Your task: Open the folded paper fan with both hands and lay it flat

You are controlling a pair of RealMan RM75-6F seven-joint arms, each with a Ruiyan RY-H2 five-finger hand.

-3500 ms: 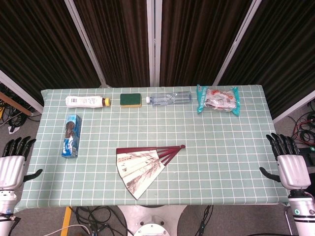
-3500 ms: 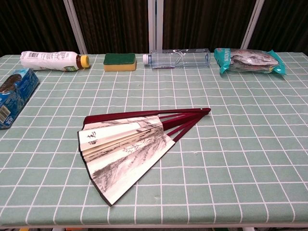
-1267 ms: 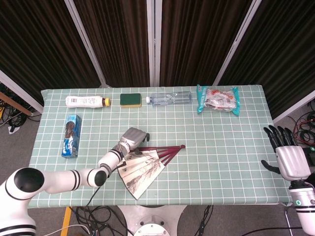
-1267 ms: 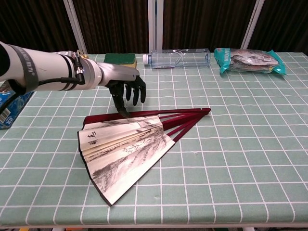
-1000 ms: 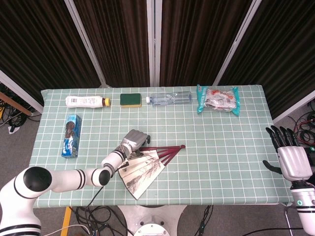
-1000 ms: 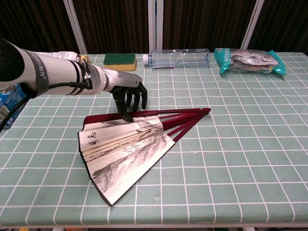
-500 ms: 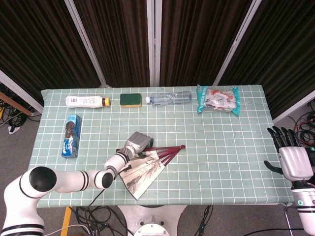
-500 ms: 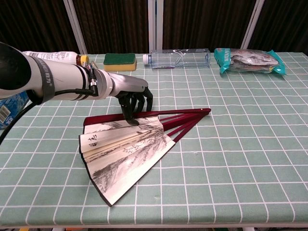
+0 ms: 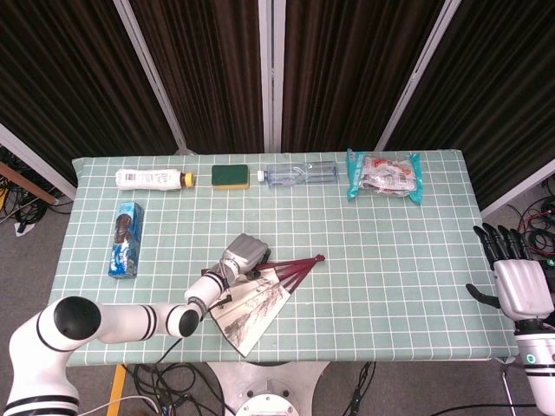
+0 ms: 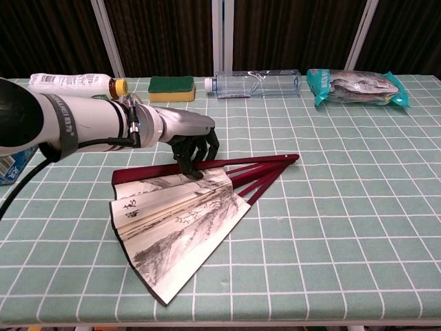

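Observation:
The paper fan [image 9: 251,302] [image 10: 180,215] lies partly spread near the table's front, with dark red ribs and an ink painting on the paper. Its pivot end points to the right. My left hand [image 9: 244,254] [image 10: 187,140] is over the fan's upper dark red guard stick, fingers curled down onto it and gripping it. The fingertips [image 10: 191,167] are at the rib where it meets the paper. My right hand [image 9: 518,282] hangs off the table's right edge, fingers apart and holding nothing; the chest view does not show it.
Along the back edge lie a white bottle [image 9: 152,178] [image 10: 69,84], a green-yellow sponge [image 9: 231,176] [image 10: 171,88], a clear bottle [image 9: 299,173] [image 10: 255,83] and a teal snack bag [image 9: 384,176] [image 10: 358,86]. A blue box [image 9: 126,238] sits at the left.
My left arm came in from the left and its hand closed down on the fan's upper guard stick. The fan has shifted and turned slightly. The right hand stayed about where it was.

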